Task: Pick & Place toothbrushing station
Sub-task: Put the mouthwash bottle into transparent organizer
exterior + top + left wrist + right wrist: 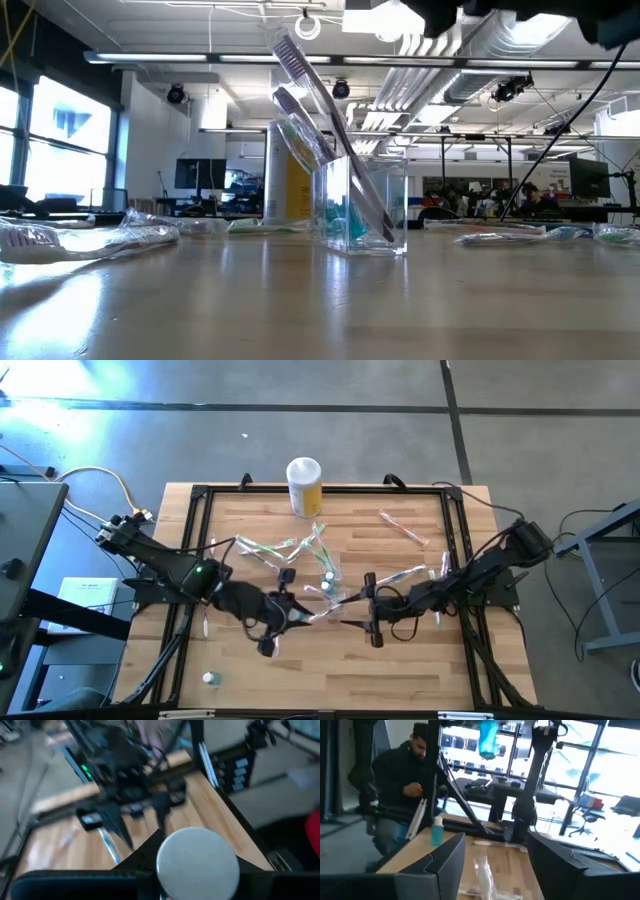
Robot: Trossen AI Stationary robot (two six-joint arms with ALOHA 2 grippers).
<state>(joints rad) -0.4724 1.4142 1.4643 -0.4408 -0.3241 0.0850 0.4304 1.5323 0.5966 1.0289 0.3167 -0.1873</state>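
Note:
The clear cup [328, 575] [365, 215] stands near the middle of the table. Two toothbrushes [320, 110] lean in it, heads up. More toothbrushes lie loose around it [270, 548] [405, 528] [90, 240]. My left gripper [285, 615] is near-left of the cup, raised above the table and shut on a small teal bottle. My right gripper [360, 610] [495, 870] faces it from the right, open, with nothing between its fingers. A wrapped toothbrush [482, 875] [322, 612] lies on the table below and between the two grippers. My left gripper is shut on a small teal bottle whose round white end [197, 862] shows between the fingers, facing the wrist camera. That end hides the place of contact. In the right wrist view the bottle hangs nearly upright in the air, clear of the table.
A yellow canister with a white lid [304, 485] [285, 180] stands at the far edge behind the cup. Another small teal bottle [210, 678] [437, 831] stands near the front left. A black frame [195, 500] rims the table. A person [400, 775] sits beyond the left side.

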